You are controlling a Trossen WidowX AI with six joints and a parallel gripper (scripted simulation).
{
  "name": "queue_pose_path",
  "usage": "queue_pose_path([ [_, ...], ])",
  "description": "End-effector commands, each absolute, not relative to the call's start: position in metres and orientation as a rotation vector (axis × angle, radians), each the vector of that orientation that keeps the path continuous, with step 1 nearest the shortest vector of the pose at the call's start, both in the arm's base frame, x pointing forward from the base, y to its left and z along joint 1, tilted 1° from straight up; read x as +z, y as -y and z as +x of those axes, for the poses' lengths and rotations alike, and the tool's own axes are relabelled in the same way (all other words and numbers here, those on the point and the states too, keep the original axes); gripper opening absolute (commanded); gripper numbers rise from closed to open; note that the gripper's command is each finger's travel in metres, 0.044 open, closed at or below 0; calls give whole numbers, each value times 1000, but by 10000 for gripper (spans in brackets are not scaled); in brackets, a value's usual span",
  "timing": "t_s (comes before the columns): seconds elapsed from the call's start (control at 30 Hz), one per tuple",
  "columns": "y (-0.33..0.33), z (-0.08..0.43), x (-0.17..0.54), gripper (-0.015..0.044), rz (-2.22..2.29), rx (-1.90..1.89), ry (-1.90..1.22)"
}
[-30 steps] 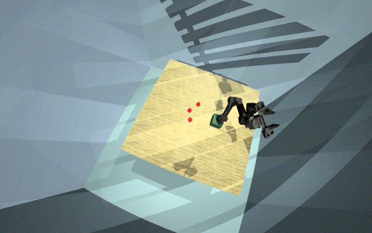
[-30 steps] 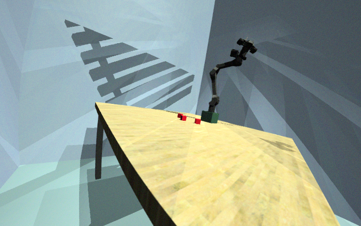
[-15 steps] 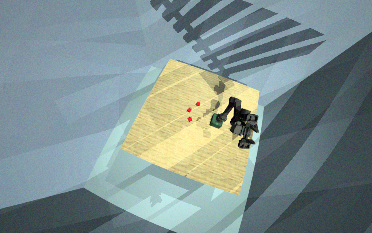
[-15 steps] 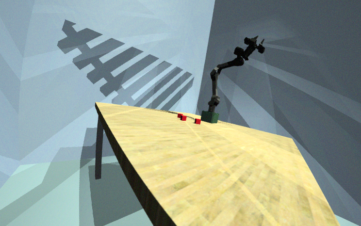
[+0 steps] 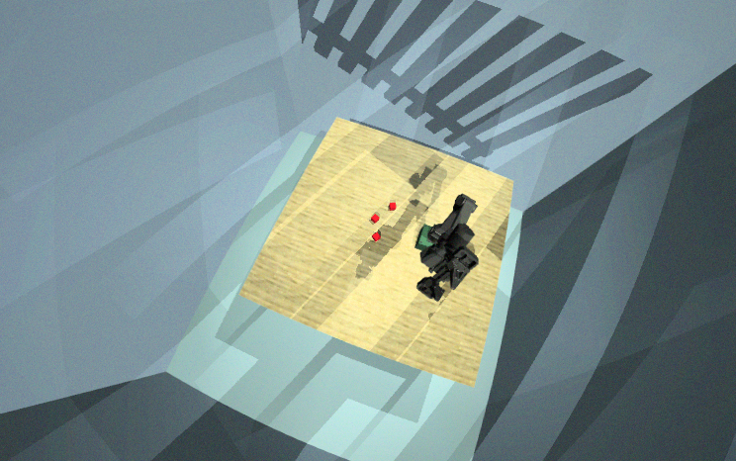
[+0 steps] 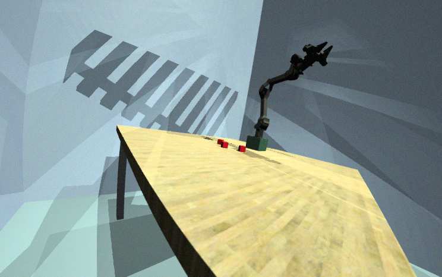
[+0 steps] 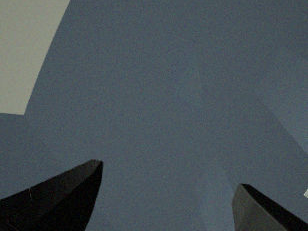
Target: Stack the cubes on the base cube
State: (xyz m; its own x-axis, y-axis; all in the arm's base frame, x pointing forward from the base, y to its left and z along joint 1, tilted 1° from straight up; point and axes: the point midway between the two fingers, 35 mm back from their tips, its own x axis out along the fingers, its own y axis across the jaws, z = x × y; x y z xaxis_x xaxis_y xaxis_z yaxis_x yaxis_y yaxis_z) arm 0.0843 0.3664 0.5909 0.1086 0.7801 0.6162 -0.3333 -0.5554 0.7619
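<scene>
Three small red cubes lie apart on the table. The upper cube [image 5: 392,206] [image 6: 220,141], the middle cube [image 5: 375,218] [image 6: 224,144] and the lower cube [image 5: 376,236] [image 6: 242,148] look alike; I cannot tell which is the fixed base. In the exterior view, one cube partly overlaps another. None is seen on top of another. My gripper [image 6: 329,44] [image 7: 170,183] is raised high above the table, pointing up and away from the cubes. Its fingers are apart with nothing between them. In the top view, its fingertips are hard to make out.
The wooden table [image 5: 304,233] [image 6: 228,195] carries the cubes. The arm stands on a green block [image 5: 424,238] [image 6: 256,143], to the right of the cubes in the top and exterior views. Shadows of the arm cross the table near the cubes. The wrist view shows only walls and pale surfaces beyond the fingers.
</scene>
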Motion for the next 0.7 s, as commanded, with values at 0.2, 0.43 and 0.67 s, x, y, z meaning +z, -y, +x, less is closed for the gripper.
queue_pose_path([
  [0.2,-385,171,527,265,1219,1301,-349],
  [0.43,-377,229,486,265,1023,1115,-302],
  [0.67,-355,284,444,265,828,937,-288],
])
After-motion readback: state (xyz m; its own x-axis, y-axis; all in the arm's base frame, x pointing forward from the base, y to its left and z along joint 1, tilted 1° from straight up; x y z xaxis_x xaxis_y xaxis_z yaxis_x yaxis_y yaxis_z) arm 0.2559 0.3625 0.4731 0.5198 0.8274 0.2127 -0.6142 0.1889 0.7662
